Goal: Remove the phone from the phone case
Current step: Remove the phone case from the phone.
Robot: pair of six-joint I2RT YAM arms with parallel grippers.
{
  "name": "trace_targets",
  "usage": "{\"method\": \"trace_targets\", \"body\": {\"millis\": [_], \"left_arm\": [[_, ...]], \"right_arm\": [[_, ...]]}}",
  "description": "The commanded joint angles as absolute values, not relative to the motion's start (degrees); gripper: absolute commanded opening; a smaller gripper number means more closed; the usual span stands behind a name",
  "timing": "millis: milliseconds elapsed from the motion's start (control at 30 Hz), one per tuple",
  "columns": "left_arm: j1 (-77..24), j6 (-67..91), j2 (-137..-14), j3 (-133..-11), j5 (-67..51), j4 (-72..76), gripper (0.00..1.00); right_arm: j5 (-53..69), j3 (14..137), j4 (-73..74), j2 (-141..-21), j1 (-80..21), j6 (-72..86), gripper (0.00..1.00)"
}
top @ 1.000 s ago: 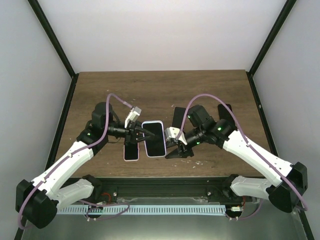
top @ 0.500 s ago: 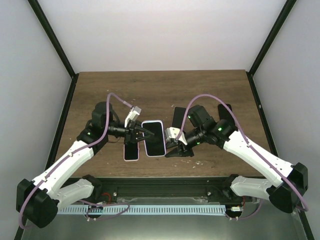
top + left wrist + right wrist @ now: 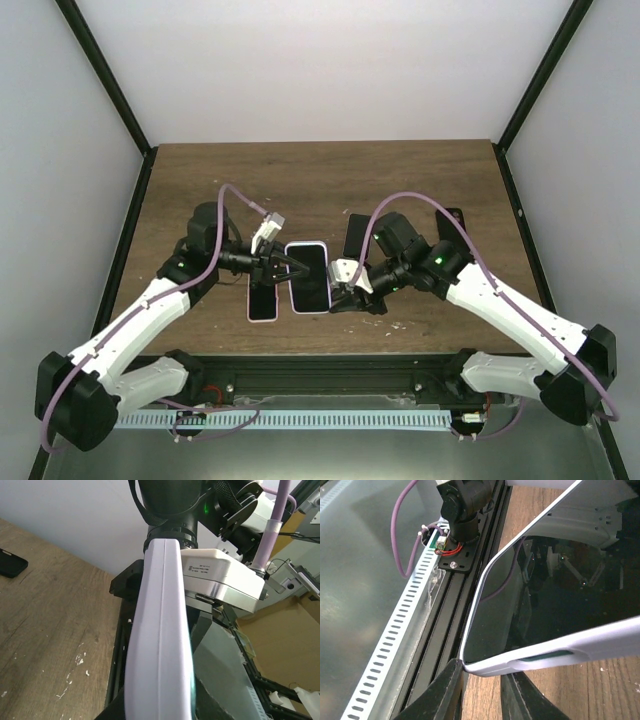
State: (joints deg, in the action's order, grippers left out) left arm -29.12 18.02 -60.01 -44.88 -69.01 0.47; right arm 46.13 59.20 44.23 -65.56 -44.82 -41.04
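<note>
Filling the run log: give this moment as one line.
left gripper: shut on phone case | right gripper: open at case corner | phone: in case

A dark wood-grain table (image 3: 320, 180) is seen boxed in by plain white walls (image 3: 320, 70) and black corner posts (image 3: 106, 78), its surface evenly lit (pale scuffs are scattered toward the near edge). A white slotted strip (image 3: 330, 420) is fixed along a black rail (image 3: 330, 385) below that edge.

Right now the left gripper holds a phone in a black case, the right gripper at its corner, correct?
Not black: the left wrist view shows a pale lavender phone case. Otherwise right: left gripper holds it, right gripper at its corner.
</note>
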Motion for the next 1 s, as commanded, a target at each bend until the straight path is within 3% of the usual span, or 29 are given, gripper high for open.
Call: {"method": "trace_targets", "body": {"millis": [0, 200, 400, 667, 967], "left_arm": [[-29.0, 21.1, -60.8, -45.8, -73.7, 5.2, 0.0], [-29.0, 24.9, -61.6, -44.9, -76.1, 9.4, 0.0], [-29.0, 25.1, -61.7, -44.9, -76.2, 9.7, 0.0], [-29.1, 25.4, -61.8, -44.8, -76.3, 10.0, 0.0], [-29.1, 25.8, -61.3, -44.6, -75.9, 10.5, 0.0]], "right_arm": [[41.5, 61.4, 42.3, -65.7, -47.3, -46.4, 0.22], [29.8, 61.0, 39.3, -66.9, -52.0, -49.7, 0.21], [19.1, 58.1, 26.3, -67.3, -51.2, -42.9, 0.14], [29.4, 59.1, 18.3, -67.4, -41.7, -28.1, 0.17], [46.4, 62.0, 20.0, -70.4, -39.3, -21.1, 0.38]]}}
